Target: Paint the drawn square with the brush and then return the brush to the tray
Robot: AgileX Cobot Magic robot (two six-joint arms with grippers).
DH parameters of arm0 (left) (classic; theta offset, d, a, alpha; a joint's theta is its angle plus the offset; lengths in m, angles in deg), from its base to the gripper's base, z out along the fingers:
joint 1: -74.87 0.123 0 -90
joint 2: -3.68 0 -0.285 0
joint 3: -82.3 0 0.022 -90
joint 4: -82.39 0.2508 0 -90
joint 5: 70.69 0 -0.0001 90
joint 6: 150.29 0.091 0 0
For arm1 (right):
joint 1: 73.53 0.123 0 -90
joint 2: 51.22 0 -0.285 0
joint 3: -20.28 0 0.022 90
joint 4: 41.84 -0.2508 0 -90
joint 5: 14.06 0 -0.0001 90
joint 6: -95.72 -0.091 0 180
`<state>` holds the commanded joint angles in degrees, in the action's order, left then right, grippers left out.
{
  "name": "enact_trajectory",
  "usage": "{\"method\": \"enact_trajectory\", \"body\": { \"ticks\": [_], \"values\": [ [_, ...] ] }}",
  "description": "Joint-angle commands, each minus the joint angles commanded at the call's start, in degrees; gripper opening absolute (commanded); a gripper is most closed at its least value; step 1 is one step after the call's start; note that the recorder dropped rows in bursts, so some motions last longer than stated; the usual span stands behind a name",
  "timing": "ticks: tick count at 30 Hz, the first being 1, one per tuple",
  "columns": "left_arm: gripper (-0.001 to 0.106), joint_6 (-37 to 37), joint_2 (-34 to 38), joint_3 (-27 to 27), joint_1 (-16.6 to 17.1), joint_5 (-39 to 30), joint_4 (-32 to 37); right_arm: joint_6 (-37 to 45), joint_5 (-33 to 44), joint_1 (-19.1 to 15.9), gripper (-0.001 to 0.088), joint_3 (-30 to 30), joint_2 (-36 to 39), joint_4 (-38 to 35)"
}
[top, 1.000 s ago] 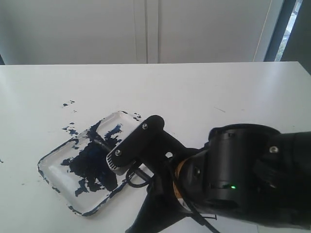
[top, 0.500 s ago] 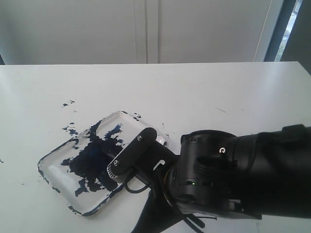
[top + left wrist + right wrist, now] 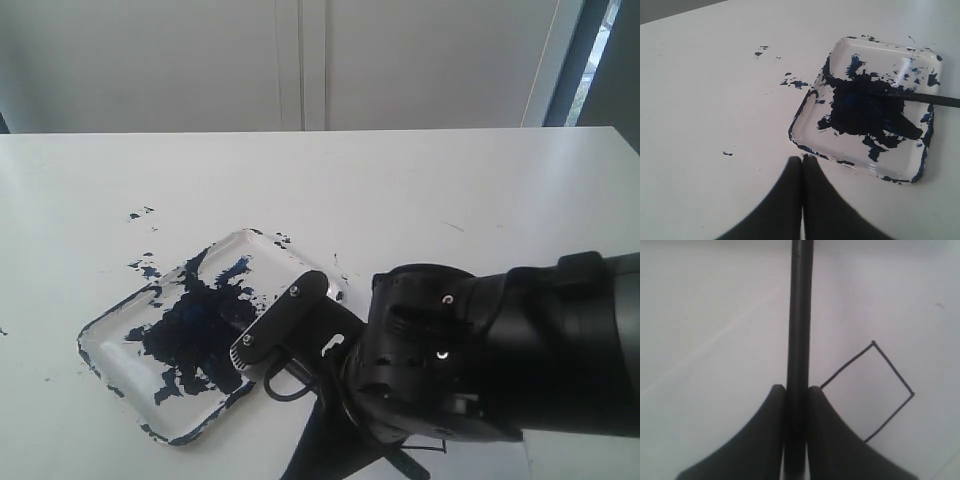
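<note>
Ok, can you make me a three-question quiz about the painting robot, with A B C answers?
1. Where is the tip of the brush? A in the paint inside the tray; B up in the air; C outside the tray's rim.
2. What colour is the paint? A red; B yellow; C dark blue.
3. How is the inside of the drawn square? A blank white; B half painted; C all painted.
Answers: 1 A, the left wrist view shows the tip lying in the dark blotch. 2 C, the blotch is dark blue, almost black. 3 A, the right wrist view shows only its black outline.
</note>
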<state>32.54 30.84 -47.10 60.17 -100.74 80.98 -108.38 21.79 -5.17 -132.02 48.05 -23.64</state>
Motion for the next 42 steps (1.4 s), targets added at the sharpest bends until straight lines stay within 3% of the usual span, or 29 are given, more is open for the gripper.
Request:
{"method": "enact_trajectory", "body": {
  "ticks": [4, 8, 17, 30, 42],
  "values": [
    [0.000, 0.0, 0.0, 0.0, 0.0, 0.0, 0.0, 7.3, 0.9, 0.0, 0.0000, 0.0, 0.0, -7.8],
    [0.000, 0.0, 0.0, 0.0, 0.0, 0.0, 0.0, 8.6, 1.4, 0.0, 0.0000, 0.0, 0.0, -8.7],
    [0.000, 0.0, 0.0, 0.0, 0.0, 0.0, 0.0, -5.4, 5.0, 0.0, 0.0000, -0.4, 0.0, 6.4],
    [0.000, 0.0, 0.0, 0.0, 0.0, 0.0, 0.0, -4.2, 8.1, 0.1, 0.0000, -6.0, -0.1, 6.8],
    [0.000, 0.0, 0.0, 0.0, 0.0, 0.0, -0.2, -4.5, 10.8, 0.1, 0.0000, -6.0, 0.0, 9.4]
  ]
}}
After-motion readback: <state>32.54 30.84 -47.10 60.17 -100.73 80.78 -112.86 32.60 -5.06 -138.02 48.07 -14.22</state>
